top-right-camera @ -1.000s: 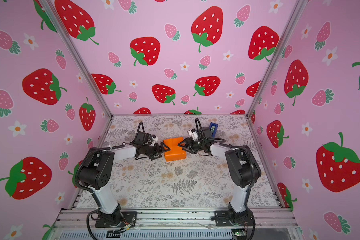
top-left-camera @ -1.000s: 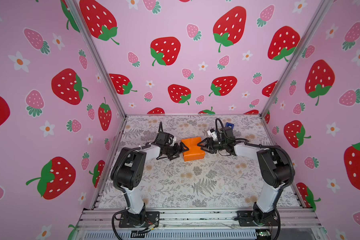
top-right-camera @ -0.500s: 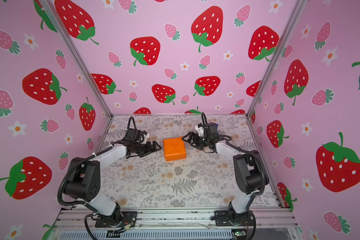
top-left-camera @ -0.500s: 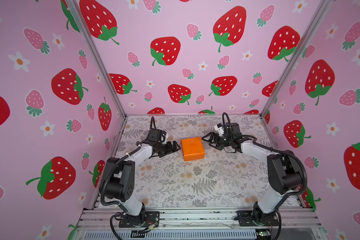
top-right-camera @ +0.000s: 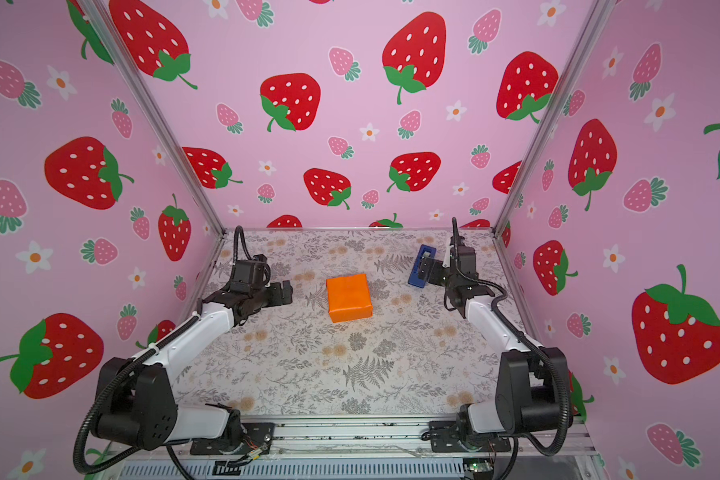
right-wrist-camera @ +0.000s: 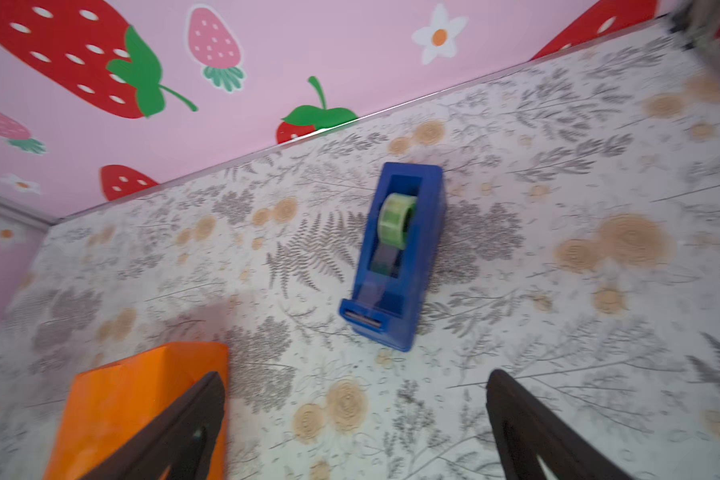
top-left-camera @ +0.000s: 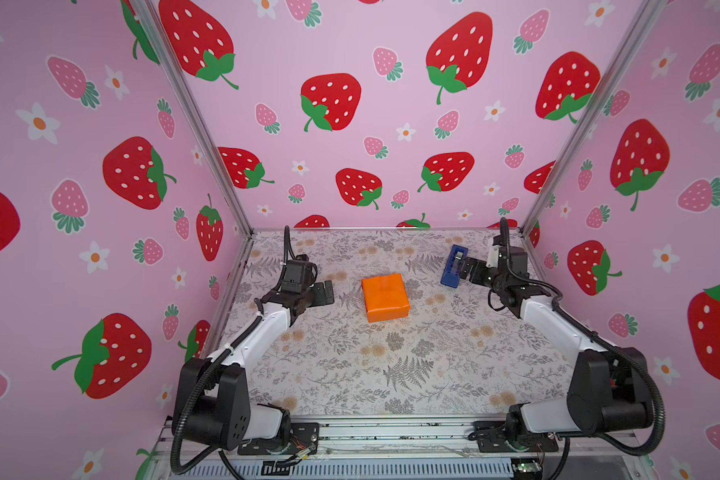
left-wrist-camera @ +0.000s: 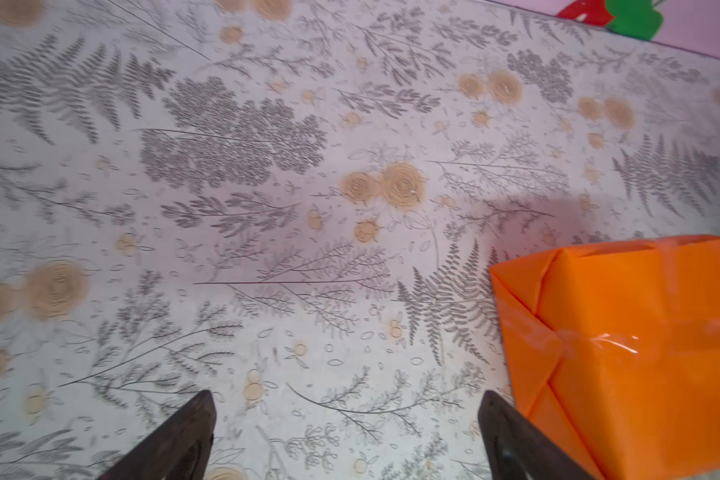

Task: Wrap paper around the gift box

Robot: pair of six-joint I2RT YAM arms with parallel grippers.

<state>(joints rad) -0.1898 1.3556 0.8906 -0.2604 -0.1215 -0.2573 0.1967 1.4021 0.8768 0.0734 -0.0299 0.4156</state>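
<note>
A: Where is the paper [top-left-camera: 385,297]?
B: In the middle of the table [top-left-camera: 391,374], a bit toward the back wall. It is folded all around the gift box (so the box is hidden inside).
A: What is next to it?
B: The tape dispenser [top-left-camera: 454,272] stands to its right and farther back, apart from it. A tape roll [right-wrist-camera: 396,220] sits in it.
A: And the arms?
B: The left gripper [top-left-camera: 324,293] is left of the paper, near but not touching. The right gripper [top-left-camera: 468,270] is just right of the tape dispenser.
</note>
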